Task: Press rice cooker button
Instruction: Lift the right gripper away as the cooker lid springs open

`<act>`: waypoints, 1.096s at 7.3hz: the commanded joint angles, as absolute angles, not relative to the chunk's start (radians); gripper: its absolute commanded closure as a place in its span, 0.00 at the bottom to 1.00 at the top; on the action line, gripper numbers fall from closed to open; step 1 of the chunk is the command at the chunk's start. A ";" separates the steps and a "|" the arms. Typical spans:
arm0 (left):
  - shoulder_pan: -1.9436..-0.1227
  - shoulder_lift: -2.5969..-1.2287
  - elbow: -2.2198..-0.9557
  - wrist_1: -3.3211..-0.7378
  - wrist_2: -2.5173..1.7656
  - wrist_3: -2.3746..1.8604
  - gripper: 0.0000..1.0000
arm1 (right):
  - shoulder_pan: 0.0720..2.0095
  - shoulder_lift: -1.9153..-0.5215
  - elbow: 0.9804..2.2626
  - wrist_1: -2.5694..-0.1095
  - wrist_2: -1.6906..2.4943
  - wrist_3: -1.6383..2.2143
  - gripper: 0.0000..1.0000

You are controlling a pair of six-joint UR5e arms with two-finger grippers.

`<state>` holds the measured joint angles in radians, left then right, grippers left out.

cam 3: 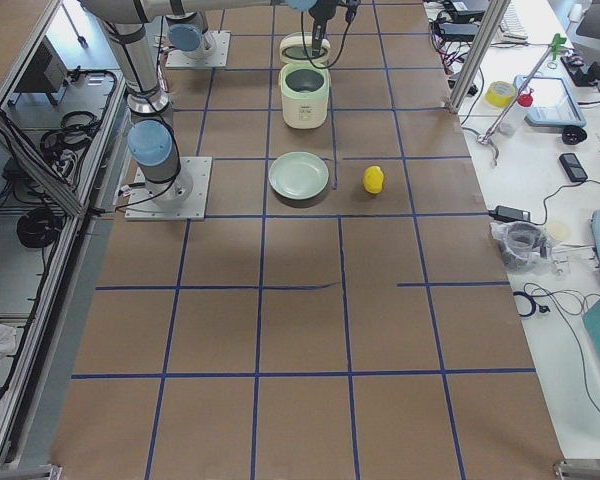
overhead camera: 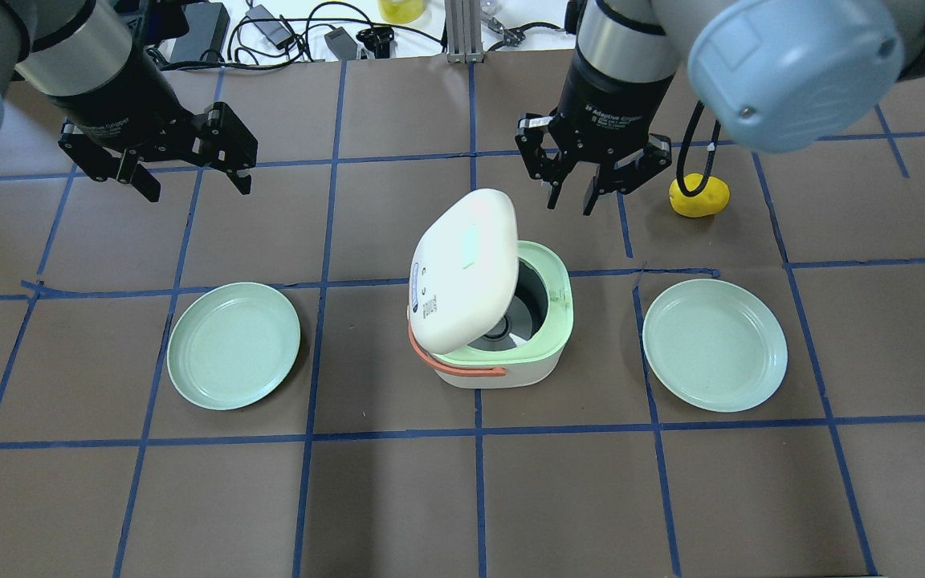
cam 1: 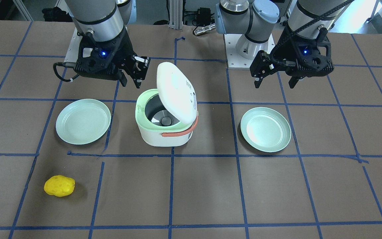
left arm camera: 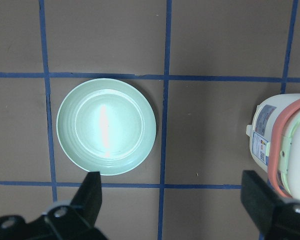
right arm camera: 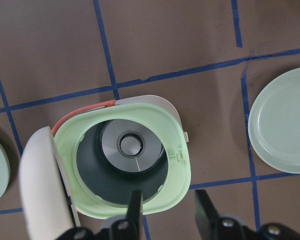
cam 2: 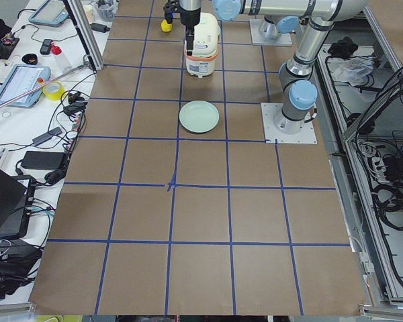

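Lumpy yellow object (cam 1: 59,186); glossy rounded-square rice cooker (cam 1: 164,137).

The table (overhead camera: 398,498) is covered in brown sheeting. Blue tape lines (overhead camera: 478,482) divide it into a grid of squares.

Items resting directly on the surface:

- A rice cooker (cam 1: 164,137) stands near the middle of the table, over a tape line, with its lid raised.
- One pale green plate (overhead camera: 234,345) lies on the robot's left of the cooker, well apart from it.
- A second pale green plate (overhead camera: 714,345) lies on the robot's right, also well apart from the cooker.
- A yellow lumpy object (overhead camera: 699,196) lies beyond the right-hand plate, on the side away from the robot.
- Two pale mounting plates, one on the left (cam 2: 310,132) and one on the right (cam 3: 196,192), lie flat under the arm bases.
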<state>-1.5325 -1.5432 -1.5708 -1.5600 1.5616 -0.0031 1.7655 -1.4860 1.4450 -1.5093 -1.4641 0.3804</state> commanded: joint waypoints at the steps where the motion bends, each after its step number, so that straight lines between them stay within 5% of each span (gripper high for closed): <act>1: -1.532 -1.543 -1.571 -1.560 1.562 -0.003 0.00 | 1.721 -1.483 1.388 -1.456 -1.525 0.351 0.00; 8: -1.532 -1.543 -1.572 -1.560 1.562 -0.005 0.00 | 1.588 -1.491 1.404 -1.448 -1.597 0.160 0.00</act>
<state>-1.5325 -1.5432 -1.5710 -1.5600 1.5616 -0.0034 1.5882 -1.4910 1.3998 -1.4481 -1.5959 0.1590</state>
